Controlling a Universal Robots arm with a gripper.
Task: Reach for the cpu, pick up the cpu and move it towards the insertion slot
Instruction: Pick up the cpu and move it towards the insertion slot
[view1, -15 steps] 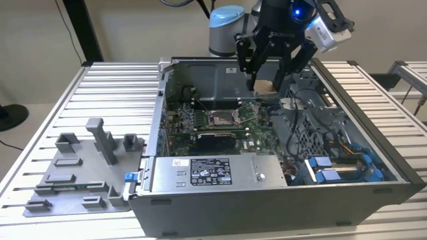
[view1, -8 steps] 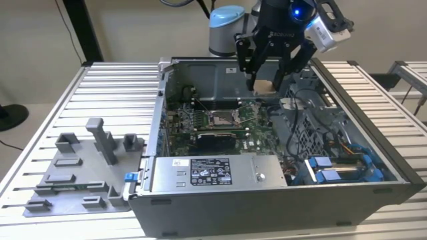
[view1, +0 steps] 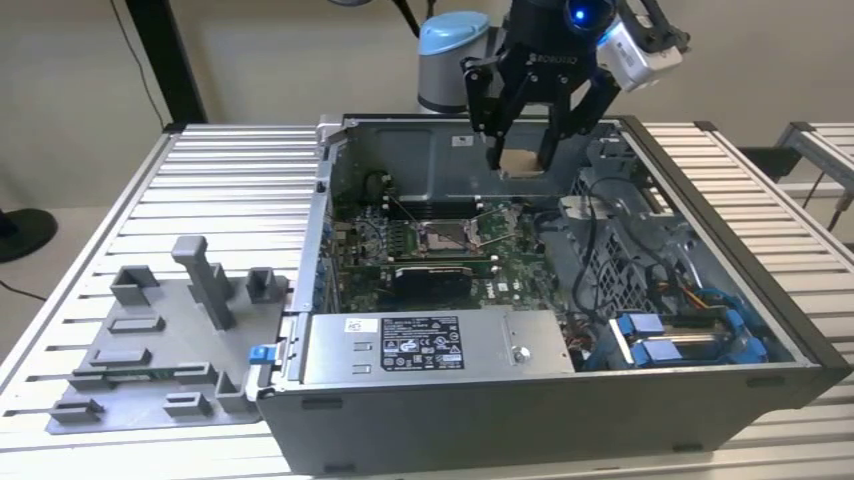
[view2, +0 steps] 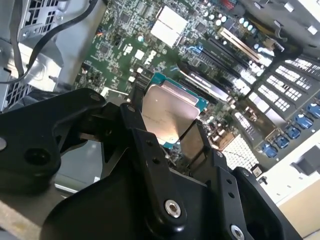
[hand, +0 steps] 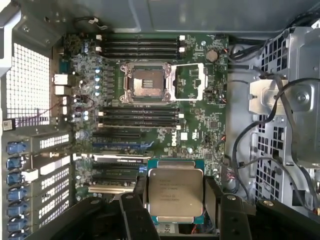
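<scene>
Cpu (hand: 176, 191) in tool (hand: 175, 200), above open case (view1: 747, 300); insertion slot (hand: 145, 81) on board below.

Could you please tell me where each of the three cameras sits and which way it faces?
Exterior view: off the arm, above the table, looking down into the open computer case; the gripper holds the cpu.
First wrist view: on the arm, looking straight down on the insertion slot.
Second wrist view: on the arm, looking obliquely past its fingers.
Both wrist views share the gripped cpu.

There is one cpu (hand: 176, 192), one gripper (hand: 175, 200), one insertion slot (hand: 146, 82), one open computer case (view1: 747, 300) and one grey tray (view1: 147, 350).
</scene>
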